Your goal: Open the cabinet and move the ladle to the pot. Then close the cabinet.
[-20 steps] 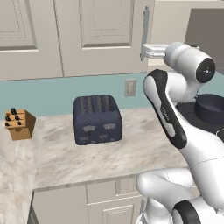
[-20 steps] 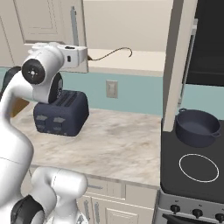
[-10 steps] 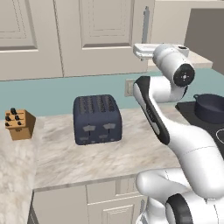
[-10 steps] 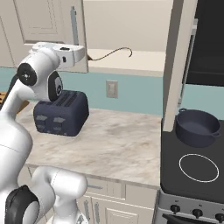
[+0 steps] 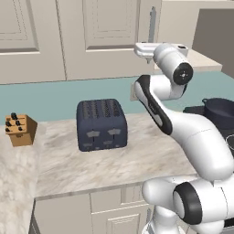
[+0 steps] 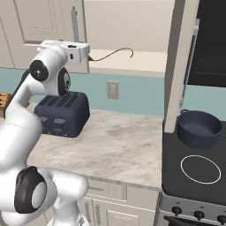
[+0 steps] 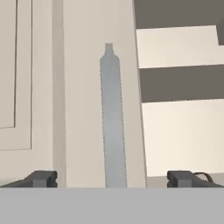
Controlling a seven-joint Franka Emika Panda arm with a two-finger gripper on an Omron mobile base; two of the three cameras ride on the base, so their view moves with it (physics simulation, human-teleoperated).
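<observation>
A knife block [image 5: 19,129] sat at the far left of the marble desk [image 5: 114,164], well apart from a dark blue toaster [image 5: 101,124] standing near the wall. Above the toaster, the left door [image 5: 107,36] of the cabinet [image 6: 128,26] hung shut, its silver bar handle [image 5: 152,23] upright along the door's right edge. The white arm reached up to that handle, and the pincer [image 7: 112,178] stood spread wide before it, the bar running between the two dark fingertips [image 7: 41,178] in the hand view without either tip touching it. To the right of the handle the cabinet interior lay open, showing pale shelves [image 7: 179,46]. The ladle [image 6: 112,54] lay on the lower shelf, a thin dark curved handle just right of the pincer in the right base view. A wall outlet [image 6: 112,89] showed below it. The right door [image 6: 181,62] stood swung out, edge-on to the camera. Farther right, the pot [image 6: 198,128] rested on the black stove [image 6: 194,176], behind a white burner ring [image 6: 200,168].
</observation>
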